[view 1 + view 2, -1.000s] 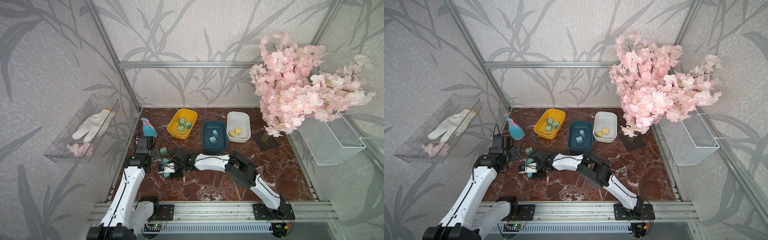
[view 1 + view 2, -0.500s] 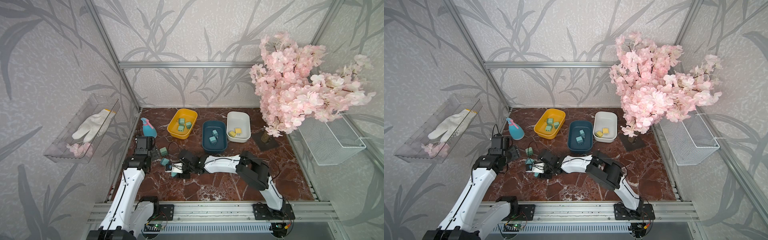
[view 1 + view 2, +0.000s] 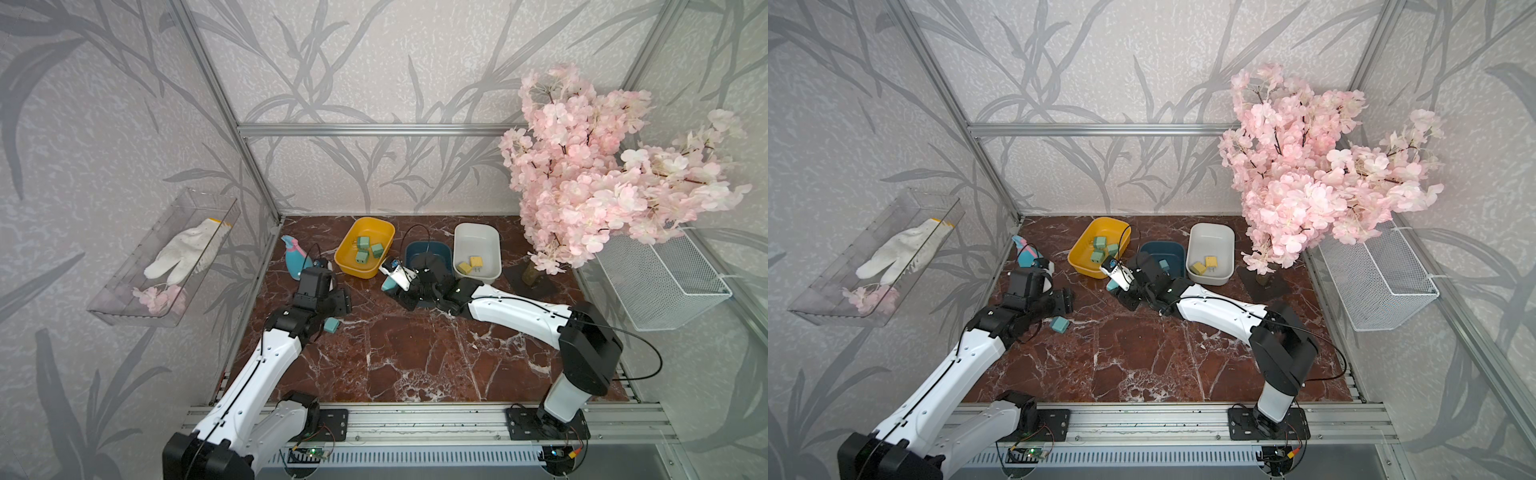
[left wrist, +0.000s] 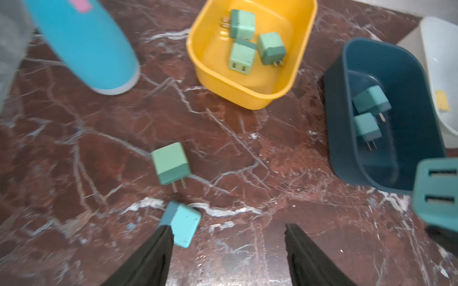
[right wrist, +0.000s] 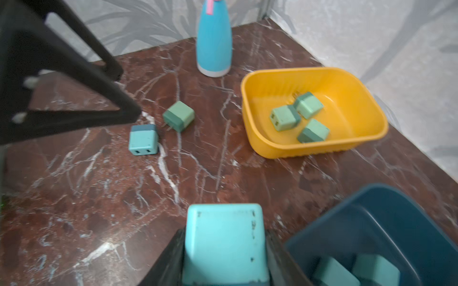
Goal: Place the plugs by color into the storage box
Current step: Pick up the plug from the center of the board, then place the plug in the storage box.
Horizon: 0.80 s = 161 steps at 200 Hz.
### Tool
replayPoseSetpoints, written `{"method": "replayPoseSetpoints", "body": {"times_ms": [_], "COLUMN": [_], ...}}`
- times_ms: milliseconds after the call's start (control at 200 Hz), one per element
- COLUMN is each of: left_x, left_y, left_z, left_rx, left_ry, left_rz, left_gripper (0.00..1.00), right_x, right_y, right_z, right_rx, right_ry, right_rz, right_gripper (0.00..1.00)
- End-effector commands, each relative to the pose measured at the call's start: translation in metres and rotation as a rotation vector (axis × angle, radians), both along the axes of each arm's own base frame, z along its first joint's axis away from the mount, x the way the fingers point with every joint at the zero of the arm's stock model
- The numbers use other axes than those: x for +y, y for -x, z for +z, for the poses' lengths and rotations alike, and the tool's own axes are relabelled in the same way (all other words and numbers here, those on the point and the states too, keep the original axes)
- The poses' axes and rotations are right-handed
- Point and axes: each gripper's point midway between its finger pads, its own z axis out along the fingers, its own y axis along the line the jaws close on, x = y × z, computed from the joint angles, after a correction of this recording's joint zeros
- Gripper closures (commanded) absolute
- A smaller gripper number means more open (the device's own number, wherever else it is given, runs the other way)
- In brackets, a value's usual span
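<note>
1. A light-blue spray bottle (image 3: 296, 261) stands at the far left edge of the worktop (image 3: 415, 353).
2. The left pincer (image 4: 227, 231) hangs well above the worktop, its fingers spread with nothing between them.
3. A loose teal plug (image 4: 184, 229) lies on the worktop well below the fingers. A loose green plug (image 4: 171, 163) lies just beyond it, prongs pointing toward it.
4. The yellow bin (image 3: 376, 225) holds three green plugs (image 3: 363, 242).
5. The right pincer (image 5: 224, 235) is clamped on a held teal plug (image 5: 223, 252), above the worktop. The plug is just beside the rim of the dark blue bin (image 4: 339, 148), between that bin and the yellow one.
6. The dark blue bin holds two teal plugs (image 4: 366, 127).
7. The white bin (image 3: 473, 232) holds two yellow plugs (image 3: 476, 262).
8. A pink blossom tree (image 3: 582, 178) stands at the far right.
</note>
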Motion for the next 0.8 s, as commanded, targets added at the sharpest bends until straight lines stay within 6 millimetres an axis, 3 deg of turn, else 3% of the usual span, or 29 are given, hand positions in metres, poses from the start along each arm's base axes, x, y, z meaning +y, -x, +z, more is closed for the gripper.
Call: {"method": "replayPoseSetpoints", "body": {"times_ms": [0,165,370,800], "left_x": [-0.04,-0.089,-0.112,-0.101], "left_y": [-0.026,-0.042,-0.053,-0.052], "left_z": [0.017,0.024,0.028,0.007], "left_rx": [-0.057,-0.072,-0.081,-0.056], "left_ry": [0.049,0.019,0.049,-0.038], "left_rz": [-0.107,-0.275,-0.353,-0.351], "left_gripper": [0.26,0.25,0.25,0.22], "right_x": [-0.04,-0.065,-0.082,-0.076], "right_y": [-0.014,-0.041,-0.079,-0.139], "right_z": [-0.019,-0.034,-0.051,-0.075], "right_rx": [0.076,0.146,0.204,0.211], "right_ry": [0.061,0.034,0.054,0.095], "right_rz": [-0.133,-0.227,-0.346,-0.402], "right_gripper": [0.57,0.57,0.57,0.54]}}
